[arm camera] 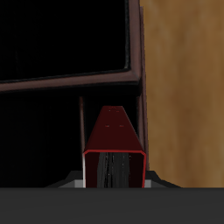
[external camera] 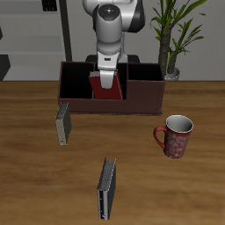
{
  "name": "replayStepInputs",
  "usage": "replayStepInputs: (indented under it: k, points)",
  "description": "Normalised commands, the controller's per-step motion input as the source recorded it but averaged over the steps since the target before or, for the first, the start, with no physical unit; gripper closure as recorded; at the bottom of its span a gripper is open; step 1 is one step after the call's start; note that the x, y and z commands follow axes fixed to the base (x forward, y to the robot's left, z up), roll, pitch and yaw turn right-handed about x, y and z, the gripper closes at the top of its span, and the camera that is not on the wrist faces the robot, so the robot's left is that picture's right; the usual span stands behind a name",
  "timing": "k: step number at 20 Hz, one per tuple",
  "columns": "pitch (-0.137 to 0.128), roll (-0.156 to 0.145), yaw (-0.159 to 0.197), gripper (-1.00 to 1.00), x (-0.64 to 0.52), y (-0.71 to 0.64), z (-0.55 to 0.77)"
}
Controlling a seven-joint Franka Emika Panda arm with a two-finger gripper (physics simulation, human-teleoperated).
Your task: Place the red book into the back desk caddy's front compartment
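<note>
Clamped in the gripper [external camera: 105,72], the red book [external camera: 109,87] hangs upright over the back desk caddy [external camera: 145,97], lower edge dipping behind the caddy's long near wall, around the middle of the box. Directly beneath it, the front compartment [external camera: 112,99], one of the small middle cells, dark inside. From the wrist view, book [arm camera: 114,144] seen end-on, page block and red cover edges toward the camera, spine pointing down into the black interior; maroon divider walls [arm camera: 79,80] crossing just beyond it, wooden table [arm camera: 185,79] alongside. Whether the book's bottom touches the cell floor: impossible to tell. Fingertips partly visible on both sides of the book in the wrist view, jaws pressed on the book's two covers. Nearer the table's front edge, two grey-black books standing apart: one [external camera: 63,124] close to the caddy's corner, another [external camera: 106,189] well forward. Red patterned mug [external camera: 175,136] on the wood, potted plant [external camera: 175,35] at the far edge.
</note>
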Motion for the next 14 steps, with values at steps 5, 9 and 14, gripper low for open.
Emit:
replayStepInputs:
  k: [5, 9, 14]
  points:
    - [0.019, -0.006, 0.012, 1.00, 0.06, -0.04, -0.09]
    - [0.013, -0.003, 0.000, 1.00, 0.09, -0.02, -0.08]
    - [0.011, 0.010, 0.000, 1.00, 0.10, 0.02, -0.06]
